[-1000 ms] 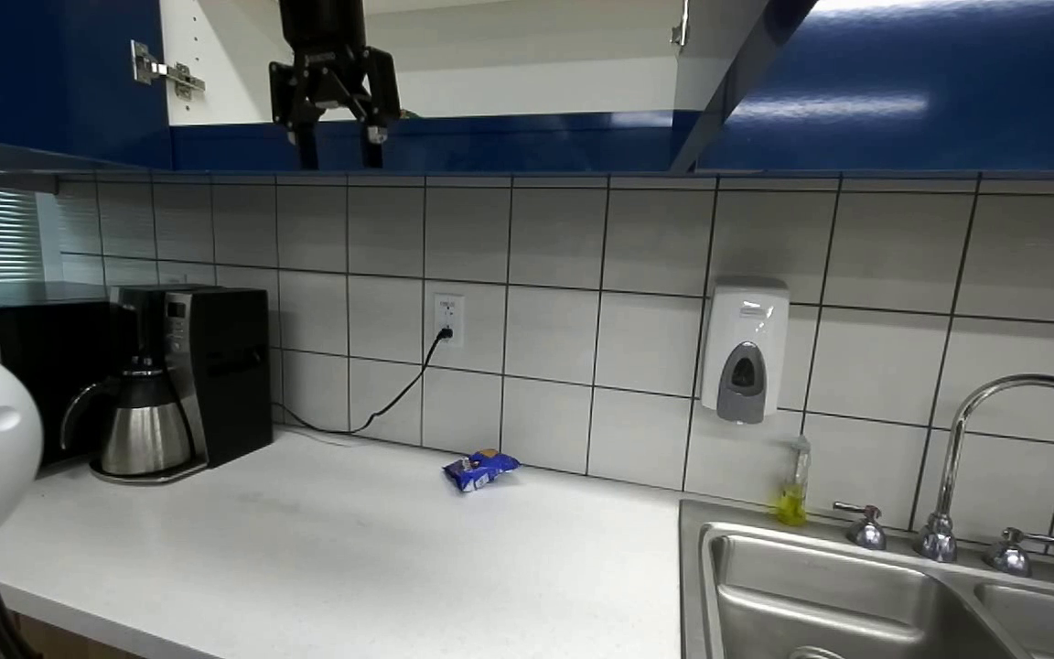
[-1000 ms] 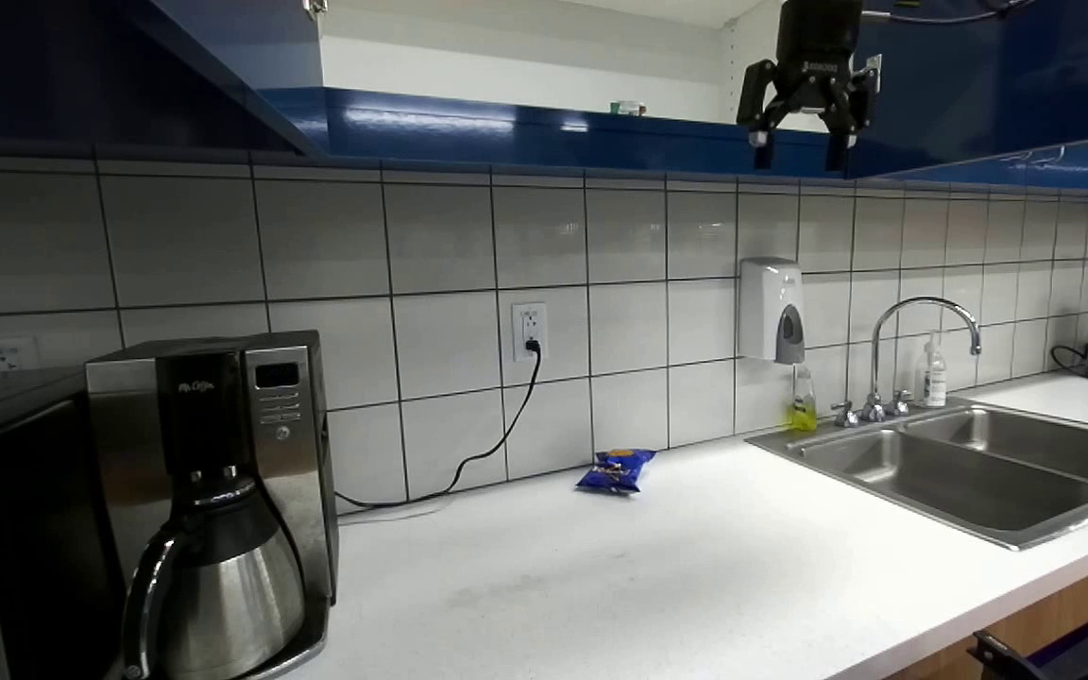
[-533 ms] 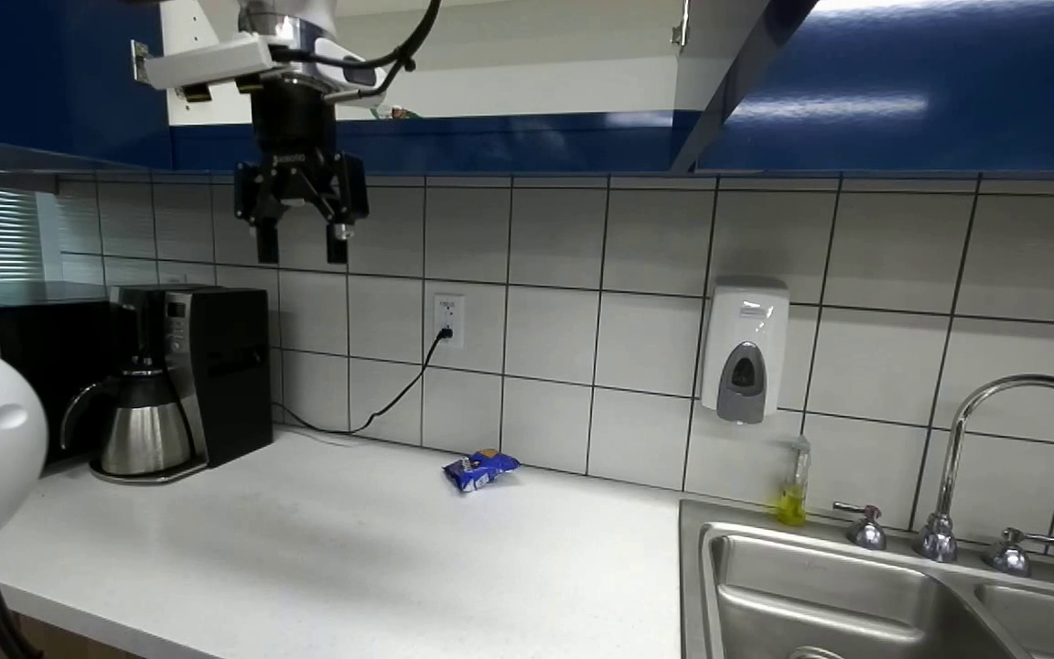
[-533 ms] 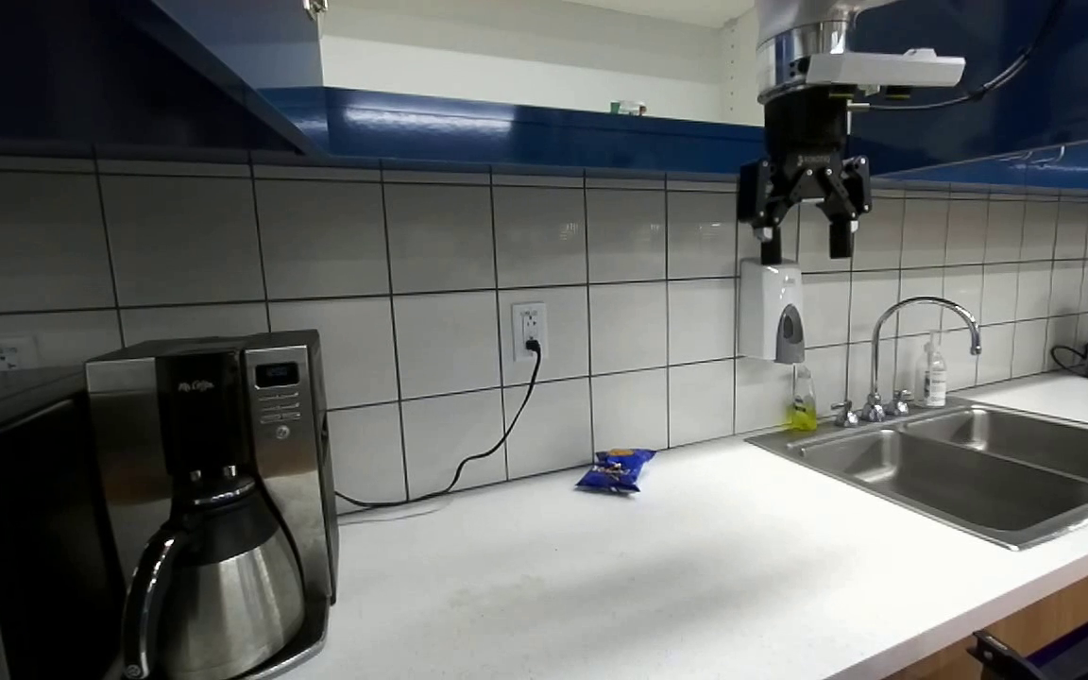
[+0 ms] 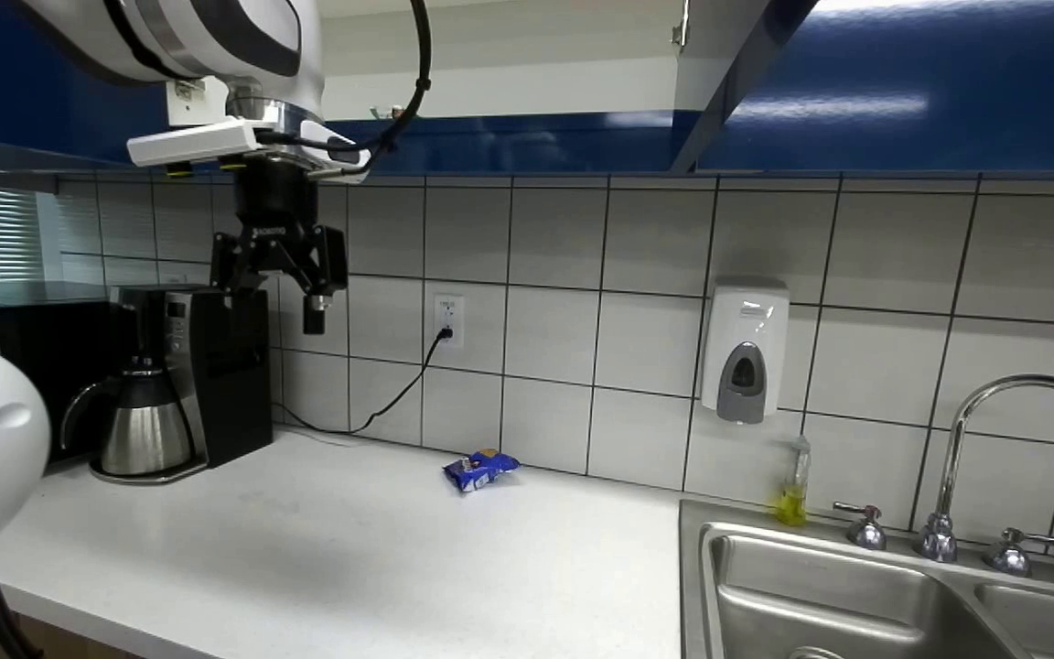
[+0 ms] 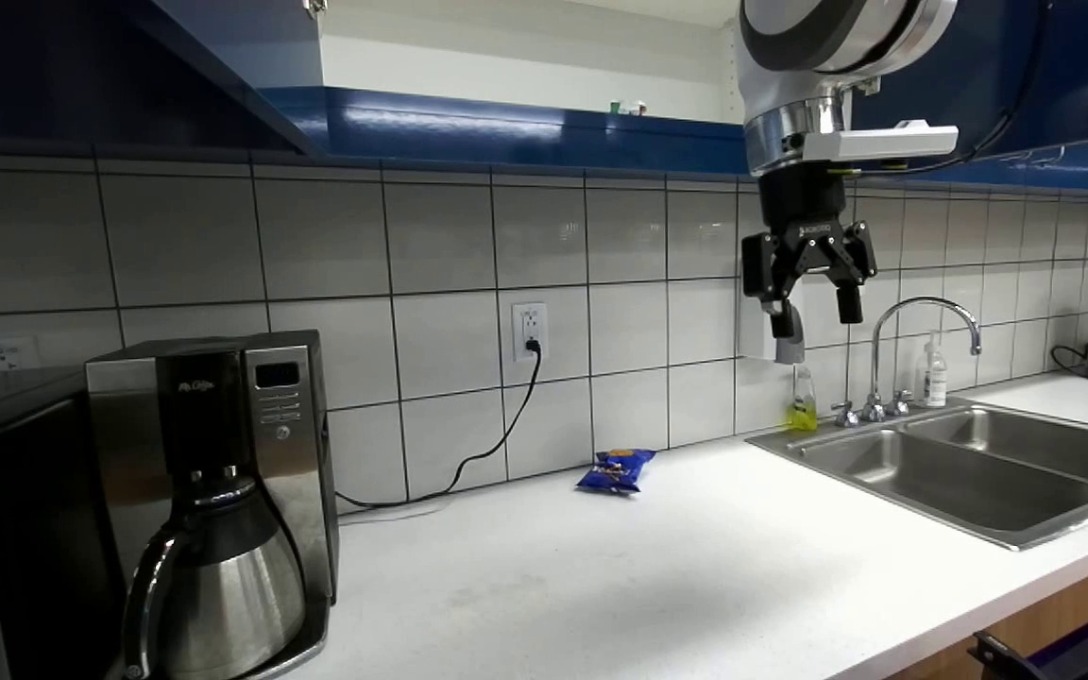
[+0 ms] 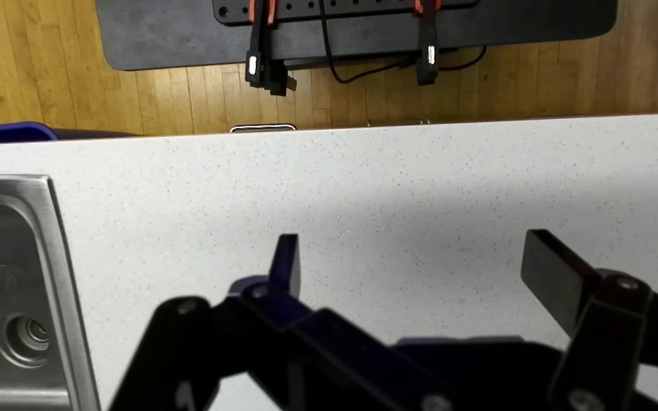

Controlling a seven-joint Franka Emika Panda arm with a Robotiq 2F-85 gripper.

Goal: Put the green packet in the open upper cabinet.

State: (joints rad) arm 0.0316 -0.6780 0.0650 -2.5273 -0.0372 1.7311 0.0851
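The gripper [image 6: 815, 316] hangs pointing down over the white countertop [image 5: 490, 549], its fingers spread wide — the wrist view shows speckled countertop between them. Up in the open upper cabinet [image 6: 506, 71], a small green-and-white item [image 6: 632, 109] peeks over the lower edge; too little of it shows for me to tell whether it's the green packet. Over by the tiled wall [image 5: 545, 416], a blue packet [image 5: 479, 470] lies on the countertop, between the coffee maker [image 5: 232, 380] and the sink [image 5: 692, 586] — well apart from the gripper
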